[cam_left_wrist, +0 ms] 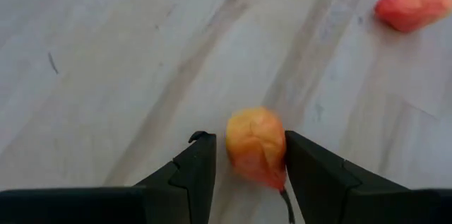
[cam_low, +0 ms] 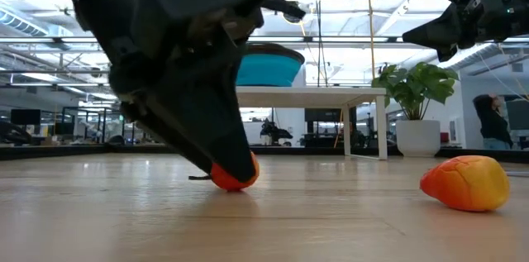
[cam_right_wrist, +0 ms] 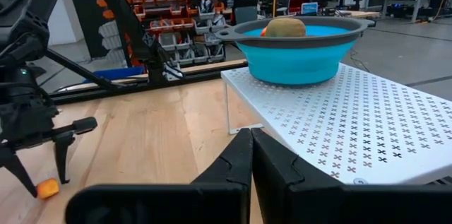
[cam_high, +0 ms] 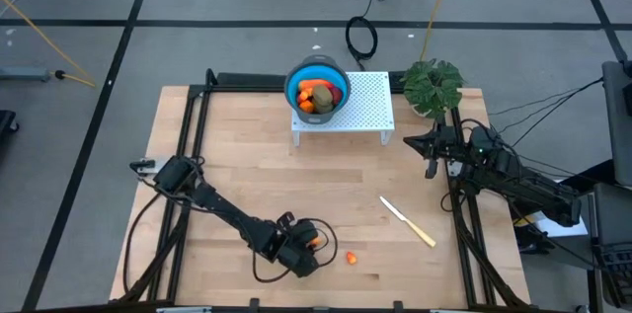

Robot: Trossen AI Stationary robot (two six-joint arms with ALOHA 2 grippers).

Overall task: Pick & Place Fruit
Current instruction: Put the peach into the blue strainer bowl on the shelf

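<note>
L gripper (cam_high: 308,250) is down at the table near the front edge, fingers (cam_left_wrist: 191,174) partly open w/ a small orange bit (cam_left_wrist: 256,146) between them. The bit touches one finger, w/ a slim gap to the other, so it's bracketed, not clamped yet. In the low view the bit (cam_low: 234,173) sits on the wood under the fingertips, prob. so the jaws can close at its widest part w/o scraping the table. A second, elongated red-yellow piece (cam_low: 465,183) lies just beside the gripper, apart from it, likely next in line. Bowl (cam_high: 317,88) is well beyond the gripper on a white rack (cam_high: 370,106) at the far side, already holding fruit, a brown oval on top. Knife (cam_high: 408,222) lies off to the side, not involved. R gripper (cam_right_wrist: 248,155) waits raised near the rack, fingers closed together, empty. Plant (cam_high: 433,84) stands at the back corner.
</note>
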